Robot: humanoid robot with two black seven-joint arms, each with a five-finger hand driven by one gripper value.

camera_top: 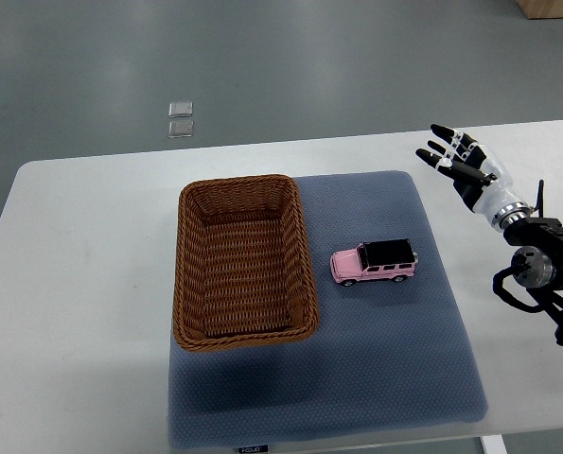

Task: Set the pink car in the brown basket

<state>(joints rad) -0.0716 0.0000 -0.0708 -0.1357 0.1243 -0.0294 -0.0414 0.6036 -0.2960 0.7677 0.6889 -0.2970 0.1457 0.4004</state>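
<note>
A pink toy car [373,262] with a black roof stands on the blue-grey mat [395,359], just right of the brown wicker basket [194,284]. The basket holds nothing. My right hand [459,159] hovers over the table's far right, up and to the right of the car, well apart from it. Its fingers are spread and hold nothing. The left arm does not show.
The mat lies on a white table [82,284] with rounded corners. Beyond the far edge is grey floor with two small clear squares [180,119]. A wooden object's corner [552,8] shows at top right.
</note>
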